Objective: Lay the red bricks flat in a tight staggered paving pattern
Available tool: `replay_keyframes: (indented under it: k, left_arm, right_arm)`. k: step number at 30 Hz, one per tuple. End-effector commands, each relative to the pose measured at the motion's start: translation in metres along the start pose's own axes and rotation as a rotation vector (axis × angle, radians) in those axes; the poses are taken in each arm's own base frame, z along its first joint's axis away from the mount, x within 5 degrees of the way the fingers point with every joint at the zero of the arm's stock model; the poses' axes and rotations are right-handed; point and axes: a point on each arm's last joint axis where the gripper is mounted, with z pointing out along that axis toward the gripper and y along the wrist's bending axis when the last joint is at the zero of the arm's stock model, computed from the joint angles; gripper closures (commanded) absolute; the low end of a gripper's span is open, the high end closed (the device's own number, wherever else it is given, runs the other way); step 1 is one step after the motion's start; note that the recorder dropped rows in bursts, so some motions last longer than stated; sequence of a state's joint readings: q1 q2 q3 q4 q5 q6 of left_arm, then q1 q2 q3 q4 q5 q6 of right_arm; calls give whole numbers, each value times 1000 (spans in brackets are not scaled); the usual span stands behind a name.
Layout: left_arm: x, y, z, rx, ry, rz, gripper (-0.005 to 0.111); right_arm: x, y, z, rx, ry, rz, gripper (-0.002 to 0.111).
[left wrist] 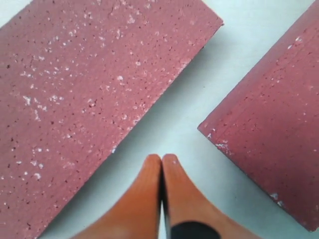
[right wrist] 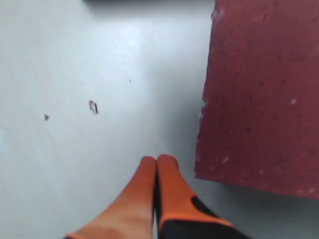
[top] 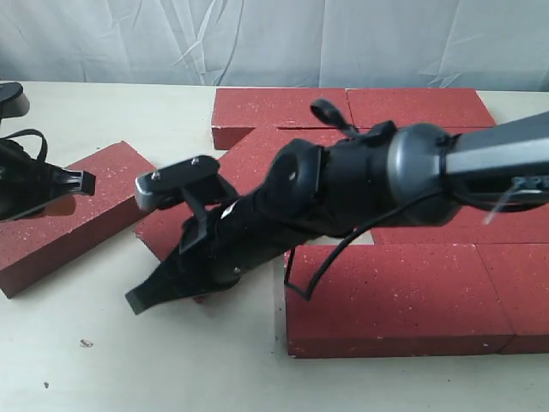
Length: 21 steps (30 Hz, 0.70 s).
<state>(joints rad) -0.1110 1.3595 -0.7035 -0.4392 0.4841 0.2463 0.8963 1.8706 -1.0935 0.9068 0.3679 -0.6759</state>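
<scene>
Several red bricks lie flat on the table. Two form a back row point(top: 279, 110) point(top: 420, 107), others sit mid right point(top: 455, 233), and two lie in front point(top: 386, 296) point(top: 525, 292). One skewed brick point(top: 249, 161) lies partly under my right arm. A loose brick point(top: 64, 219) lies angled at the left. My right gripper point(top: 137, 302) point(right wrist: 158, 159) is shut and empty over bare table, beside a brick's corner point(right wrist: 264, 89). My left gripper point(top: 88, 180) point(left wrist: 162, 158) is shut and empty above the gap between two bricks point(left wrist: 89, 89) point(left wrist: 274, 134).
The pale table point(top: 129, 369) shows bare surface at the front left, with small dark specks point(right wrist: 93, 106). A wrinkled white cloth point(top: 274, 39) hangs behind the table. The right arm point(top: 412, 167) crosses over the middle bricks and hides parts of them.
</scene>
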Motion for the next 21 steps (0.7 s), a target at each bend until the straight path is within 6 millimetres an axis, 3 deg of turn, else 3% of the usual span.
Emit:
replay_keyframes:
  k: [1,6,9,13,21]
  left_arm:
    - [-2,-4,-20,5,-79,25,107]
    - [-1,-9,-42,22,-136,46,107]
    - [1,-12,-56,32,-175,60,107]
    - [10,-18,-75,62,-172,79,107]
    - [24,-26,-114,88,-217,133,107]
  right_arm:
    - [-29,-20,-50,51,-166,37,109]
    - [-51,-65,-105,192,-387,166,109]
    - [-55,-92,-127,273,-472,233,109]
    - [-52,-119,-141,332,-506,298,109]
    - [-48,-139,-152,363,-518,356,109]
